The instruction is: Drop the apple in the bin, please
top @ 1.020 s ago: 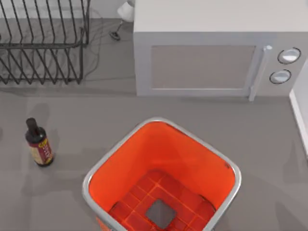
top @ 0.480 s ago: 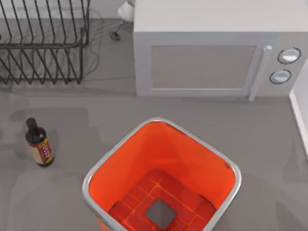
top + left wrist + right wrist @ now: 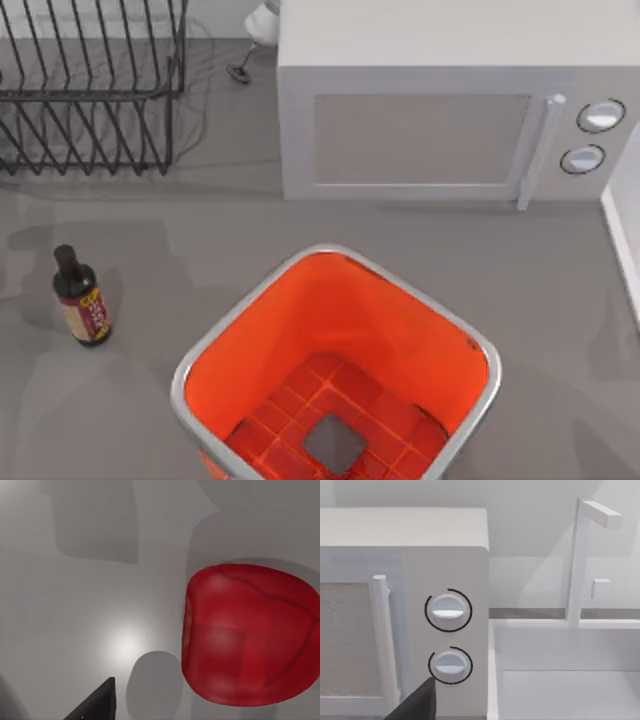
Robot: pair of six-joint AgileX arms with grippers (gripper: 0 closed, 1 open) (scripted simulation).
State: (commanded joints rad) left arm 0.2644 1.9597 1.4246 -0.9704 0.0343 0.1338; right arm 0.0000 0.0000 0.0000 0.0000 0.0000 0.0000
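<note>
**Apple on the desk under the left pincer, bin standing open**

In the left wrist view the apple [image 3: 252,635] sits on the grey desk [image 3: 100,580], close beneath the left pincer, off to one side of the single dark fingertip [image 3: 97,705] that pokes into the picture. The fingertip does not touch the fruit; bare desk lies between them. Whether the left pincer is released or clenched I cannot tell, since just one tip is visible.

From above, the bin [image 3: 335,262] stands on the desk with its silver rim up, orange-red walls and a gridded floor with a grey square [image 3: 333,443] at its centre. A dark bottle [image 3: 82,300] with a red-yellow label stands upright, well apart from the bin toward the desk's left side.

The right pincer faces the microwave [image 3: 402,530]: its one visible dark fingertip [image 3: 417,705] appears near the two round knobs [image 3: 448,611], with a white sink [image 3: 565,680] and tap [image 3: 580,560] beside the microwave. Its state I cannot tell either. A wire dish rack [image 3: 90,90] stands behind the bottle.
</note>
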